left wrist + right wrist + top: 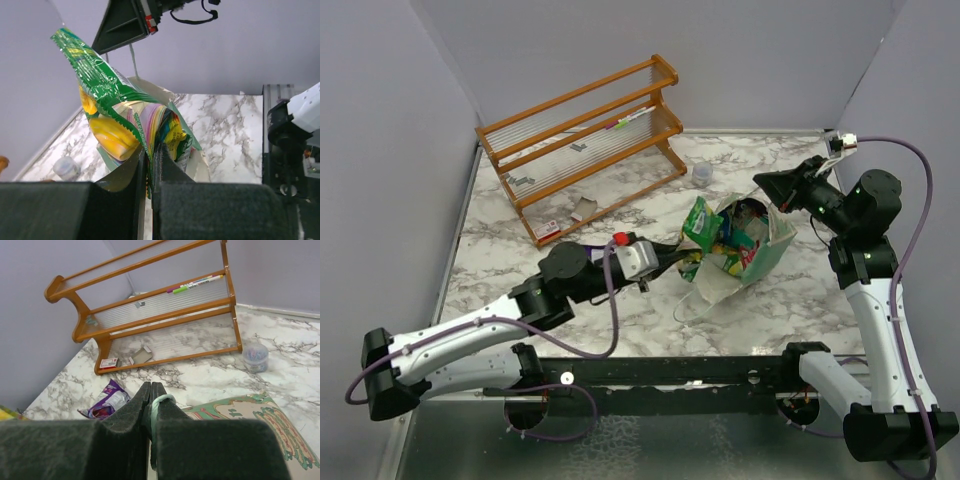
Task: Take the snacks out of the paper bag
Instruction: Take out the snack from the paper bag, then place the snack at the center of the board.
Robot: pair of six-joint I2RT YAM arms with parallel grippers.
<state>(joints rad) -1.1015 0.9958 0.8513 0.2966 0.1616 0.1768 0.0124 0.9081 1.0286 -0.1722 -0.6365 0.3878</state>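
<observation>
Wrist views reveal left end effector (151, 152) clamping packet (107, 95), right end effector (151, 390) bag (240, 412).

L hand (678, 262) pinching green packet (701, 222), prob.; R hand (768, 195) on bag (767, 258) handle.

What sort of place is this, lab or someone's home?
Likely a lab test cell: plain grey walls box in a marble-pattern table, and two robot arms are bolted to a black rail.
</observation>
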